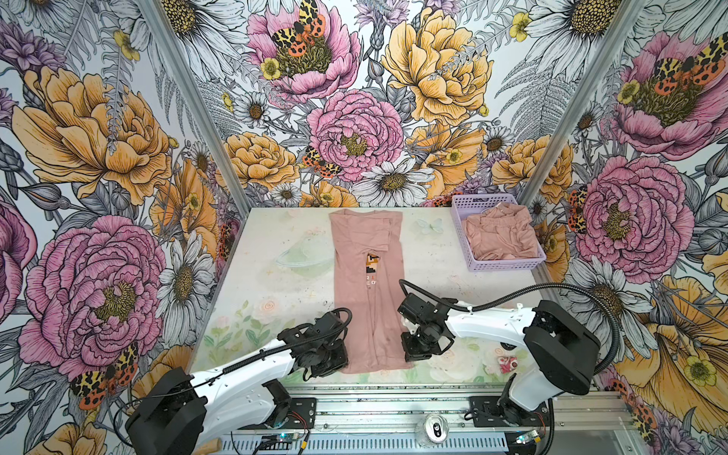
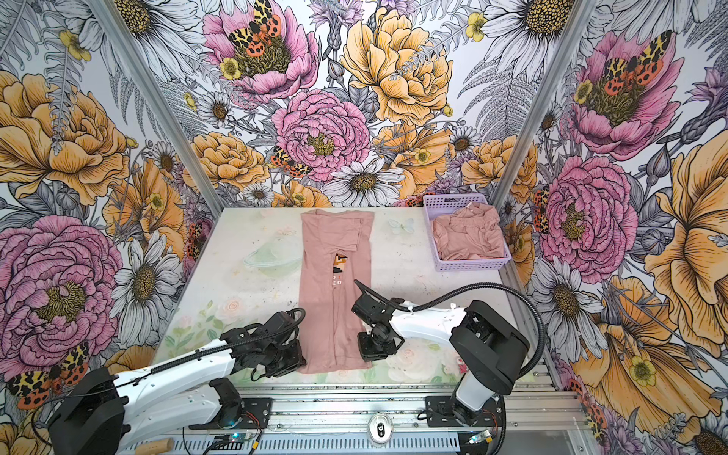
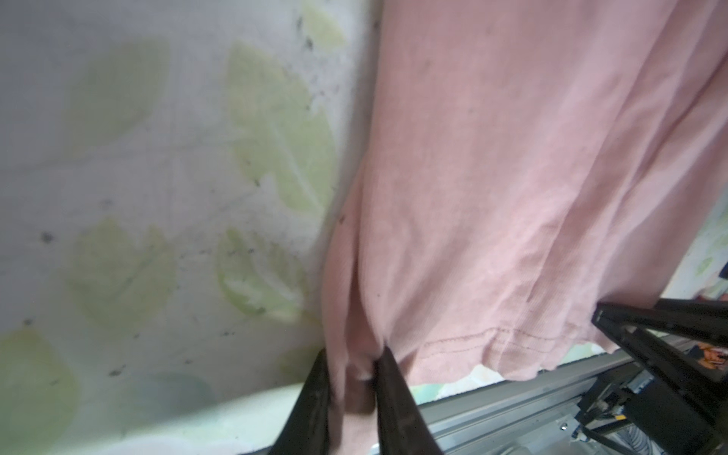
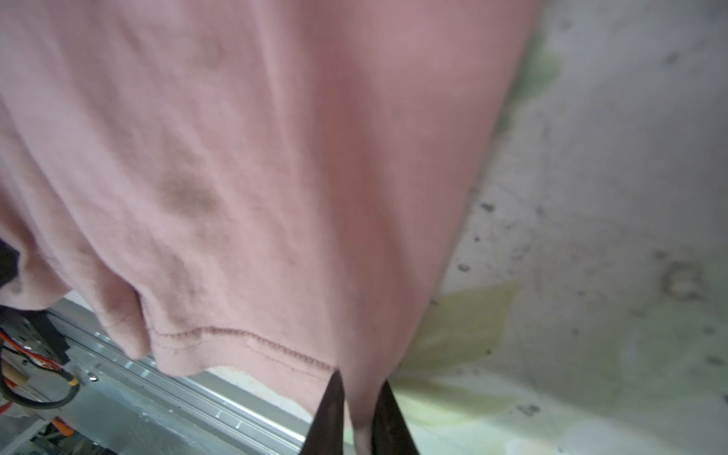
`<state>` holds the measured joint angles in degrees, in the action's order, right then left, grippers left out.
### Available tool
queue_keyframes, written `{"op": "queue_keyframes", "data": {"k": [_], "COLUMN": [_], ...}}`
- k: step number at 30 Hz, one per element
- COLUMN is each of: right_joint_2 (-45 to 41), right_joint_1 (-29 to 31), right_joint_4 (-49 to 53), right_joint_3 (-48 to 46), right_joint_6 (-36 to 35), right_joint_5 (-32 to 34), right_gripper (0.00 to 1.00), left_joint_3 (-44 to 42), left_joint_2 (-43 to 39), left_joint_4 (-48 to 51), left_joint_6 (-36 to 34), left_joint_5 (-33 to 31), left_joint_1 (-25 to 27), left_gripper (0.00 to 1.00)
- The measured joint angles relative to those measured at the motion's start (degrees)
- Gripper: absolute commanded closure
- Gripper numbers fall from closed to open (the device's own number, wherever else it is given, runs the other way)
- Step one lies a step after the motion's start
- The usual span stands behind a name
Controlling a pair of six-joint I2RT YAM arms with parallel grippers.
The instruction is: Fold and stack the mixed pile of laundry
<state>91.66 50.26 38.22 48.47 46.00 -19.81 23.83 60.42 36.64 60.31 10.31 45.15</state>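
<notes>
The dusty-pink T-shirt (image 1: 366, 275) (image 2: 335, 275) lies as a long narrow strip down the middle of the table, sides folded in, with part of its pixel-art figure and white text showing. My left gripper (image 1: 341, 361) (image 2: 299, 360) (image 3: 352, 354) is shut on the near left corner of its hem. At the near right corner, my right gripper (image 1: 409, 354) (image 2: 366, 354) (image 4: 360, 378) is shut on the hem too. More pink garments (image 1: 500, 236) (image 2: 468, 236) lie crumpled in the lavender basket (image 1: 498, 268) (image 2: 472, 264) at the far right.
A small red-and-white object (image 1: 507, 364) lies on the table near the right arm. A can (image 1: 435, 427) stands on the metal rail in front of the table. Flowered walls close in the table on three sides.
</notes>
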Motion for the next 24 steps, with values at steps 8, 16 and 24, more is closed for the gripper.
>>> {"op": "queue_keyframes", "data": {"k": [8,16,24], "right_joint_2": [-0.07,-3.50,-6.25], "right_joint_1": [0.00,-0.81,-5.07], "right_joint_4": [-0.44,0.11,2.89], "right_joint_3": [-0.33,-0.52,1.99], "right_joint_6": [0.52,1.49,1.27], "right_joint_5": [-0.37,-2.10,-4.72], "right_gripper": [1.00,1.00,1.00], "left_joint_3": [0.26,2.01,7.98], "left_joint_2": [0.44,0.35,0.81], "left_joint_4": [-0.09,3.43,9.14], "left_joint_6": [-0.28,-0.42,-4.90], "left_joint_5": [0.11,0.13,2.99], "left_joint_1": [0.00,-0.87,-7.89], "left_gripper": [1.00,1.00,1.00]}}
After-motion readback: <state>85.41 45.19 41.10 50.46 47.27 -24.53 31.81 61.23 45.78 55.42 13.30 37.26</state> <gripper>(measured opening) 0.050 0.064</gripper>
